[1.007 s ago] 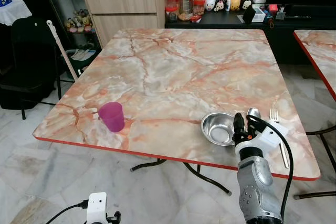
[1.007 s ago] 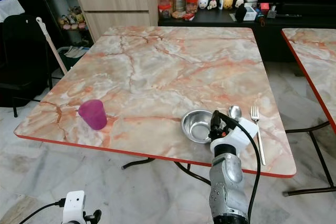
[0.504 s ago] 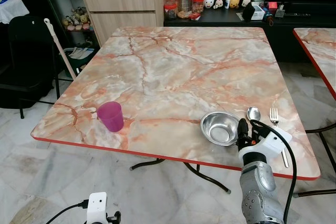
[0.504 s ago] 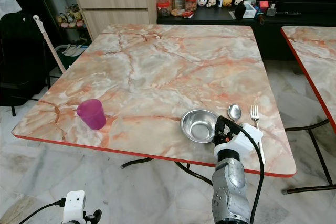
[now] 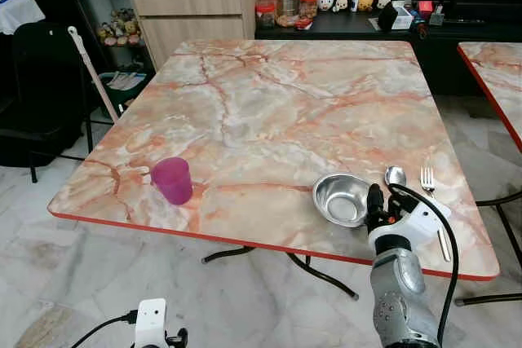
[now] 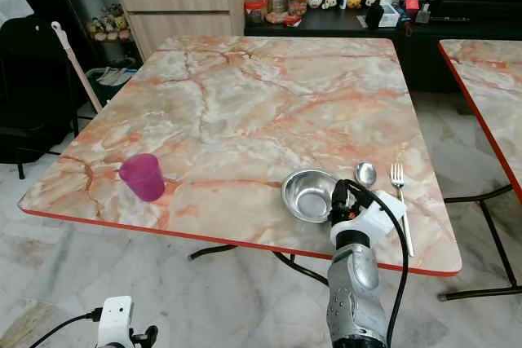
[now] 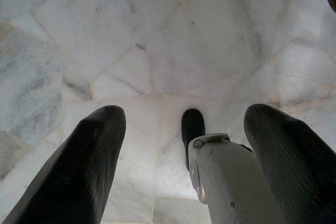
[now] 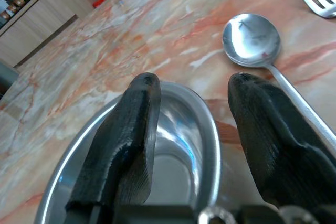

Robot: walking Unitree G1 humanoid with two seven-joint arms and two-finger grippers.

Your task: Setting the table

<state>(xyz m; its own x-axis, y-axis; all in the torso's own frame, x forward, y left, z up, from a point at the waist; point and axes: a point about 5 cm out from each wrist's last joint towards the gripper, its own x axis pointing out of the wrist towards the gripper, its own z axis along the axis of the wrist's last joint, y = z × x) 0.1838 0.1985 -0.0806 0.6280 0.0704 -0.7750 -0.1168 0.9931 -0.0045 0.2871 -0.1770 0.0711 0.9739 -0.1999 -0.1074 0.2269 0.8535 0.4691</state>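
On the marble-patterned square table [image 5: 269,112], near its front edge toward the right corner: round stainless-steel bowl [image 5: 341,199], with silver metal spoon [image 5: 395,177] just beside it to the right and silver metal fork [image 5: 432,201] right of that, nearest the right edge. Toward the front-left corner, well apart from those: magenta plastic cup [image 5: 173,181], upright. Behind the far edge: wooden drawer cabinet [image 5: 194,7] and low black sideboard [image 5: 359,28].

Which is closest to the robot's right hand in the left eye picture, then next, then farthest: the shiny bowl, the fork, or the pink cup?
1. Shiny bowl: right at the right hand, whose fingers straddle its rim.
2. Fork: on the table's right side, beyond the spoon.
3. Pink cup: far off, near the table's left front edge.
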